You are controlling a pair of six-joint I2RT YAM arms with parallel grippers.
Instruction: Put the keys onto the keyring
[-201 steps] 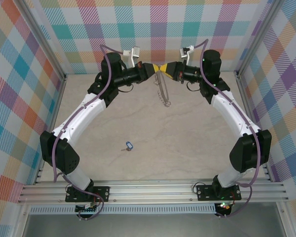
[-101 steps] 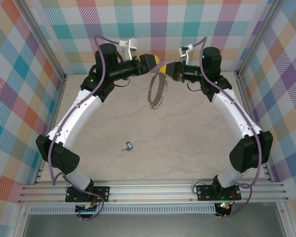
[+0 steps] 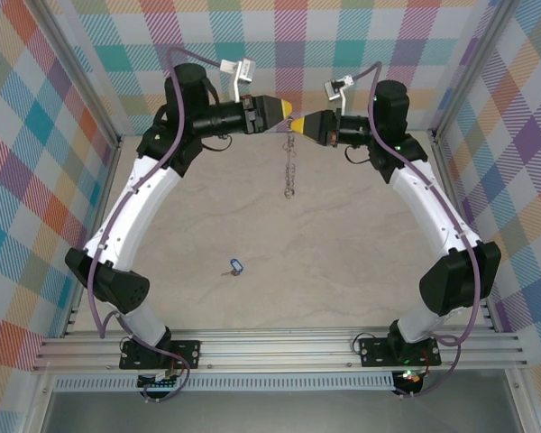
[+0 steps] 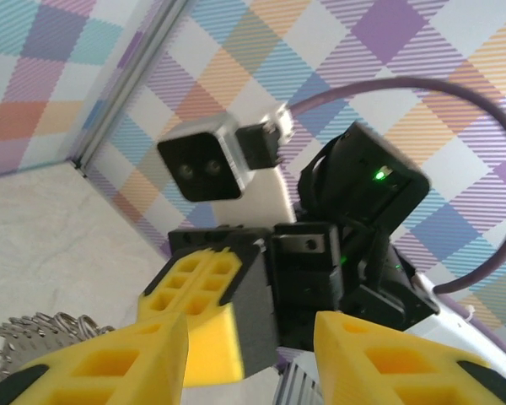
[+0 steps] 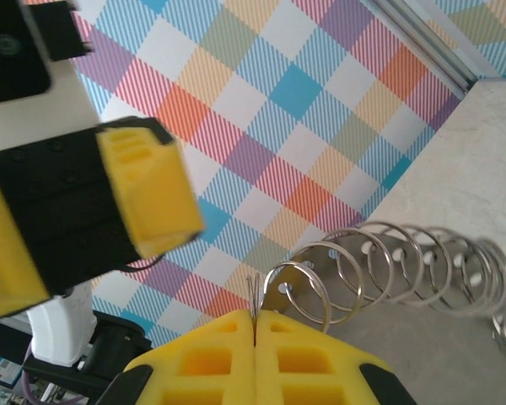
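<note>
The worktop (image 3: 370, 244) carries 1 of the task's things. All places are given from the keyring (image 3: 289, 171), which hangs above the worktop's far part. It is seen edge-on from the top camera as a thin grey hoop fringed with many small wire loops. At its top end the hoop is pinched by the right gripper (image 3: 298, 120), whose 2 yellow fingers are seen pressed together on the wire in the right wrist view. Just beside that same top end, on its left, the left gripper (image 3: 285, 110) is held with its fingers apart, and nothing can be made out between them. The key (image 3: 235, 266), with its blue oval tag, lies flat on the worktop well apart from the ring, toward the arm bases and a little to the left.

The hoop is judged to be light, stiff, springy wire, smooth enough to swivel in a 1-point pinch, with loose loops likely to swing. It is best taken on the rim between loops and steadied by a 2nd hold. The key is judged very light, hard and thin, lying low on the surface. The plastic tag probably offers the thicker, less slippery hold.

No brand, label or writing can be read anywhere, and the tag is too small for any print to be told.
</note>
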